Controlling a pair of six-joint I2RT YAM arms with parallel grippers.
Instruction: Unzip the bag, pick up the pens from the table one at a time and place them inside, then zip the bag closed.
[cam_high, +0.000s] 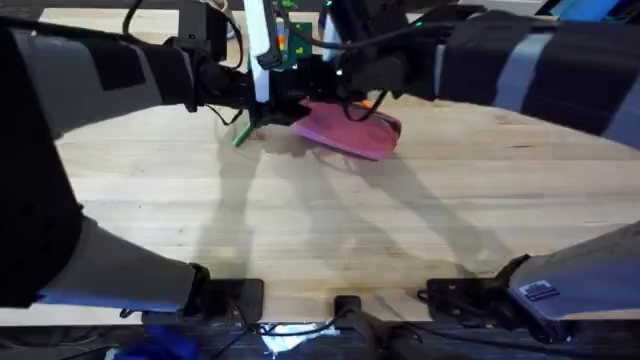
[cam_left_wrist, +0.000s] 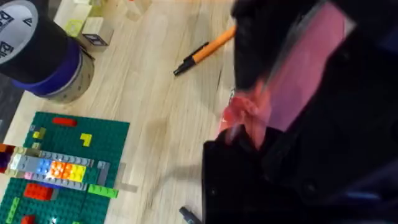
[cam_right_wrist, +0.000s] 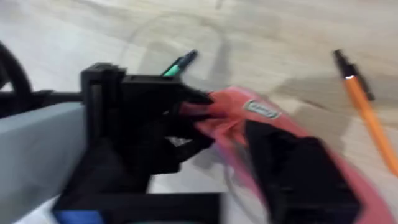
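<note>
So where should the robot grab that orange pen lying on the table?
Judging by its pose, grip the slim orange plastic pen with black ends around the middle of its barrel, coming straight down from above with the hand across its length. It lies flat on the pale wooden table, bare wood on both sides.

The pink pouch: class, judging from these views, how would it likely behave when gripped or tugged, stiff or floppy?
Probably floppy: the pink pouch bunches and creases where the left gripper pinches its end. It likely sags rather than keeps its shape, lying slumped on the table. Its fabric probably grips well, unlike the smooth orange pen, which looks apt to roll.
</note>
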